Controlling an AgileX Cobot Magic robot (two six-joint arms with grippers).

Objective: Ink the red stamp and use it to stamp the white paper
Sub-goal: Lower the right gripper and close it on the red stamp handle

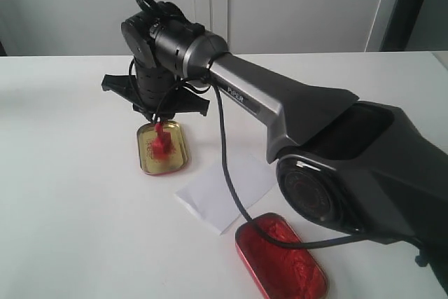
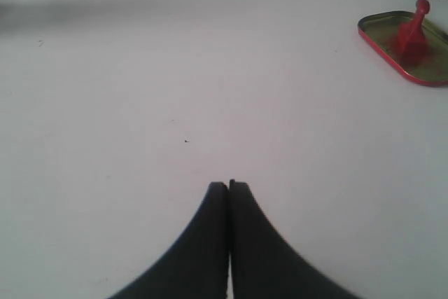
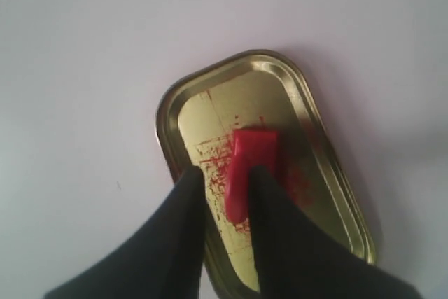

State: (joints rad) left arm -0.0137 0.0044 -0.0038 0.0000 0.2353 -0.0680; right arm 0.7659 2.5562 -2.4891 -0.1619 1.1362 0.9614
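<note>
Nearest in the exterior view is the right arm's bulky dark grey housing, smooth and matt, with a round joint cap. Just beside it on the white tabletop (image 1: 63,194) lies an oblong red ink tin (image 1: 281,255) with rounded corners, its paste glossy and lumpy. A thin black cable (image 1: 225,159) hangs from the arm and crosses over the white paper (image 1: 227,197), a plain thin rectangular sheet lying flat. One corner of the sheet is close to the red ink tin. On the silver-grey forearm tube, small dark letters (image 1: 239,96) seem to read "PiPER".

Farther on sits the gold tin (image 1: 148,155), shiny metal with a raised rim and rounded corners, its floor smeared with red streaks. The red stamp (image 1: 162,143) stands inside it, base down on the smudged floor and handle up. It is smooth red plastic with a flat square foot and leans a little.

The right pincer (image 3: 225,173) is directly above the stamp, black fingers (image 3: 185,222) spread to either side of the handle. A strip of gold shows between one finger and the handle, so the pincer is released. Beyond it are pale wall panels.

The left pincer (image 2: 229,185) is clenched on nothing, its curved black tips pressed together over bare tabletop, well apart from the gold tin.
</note>
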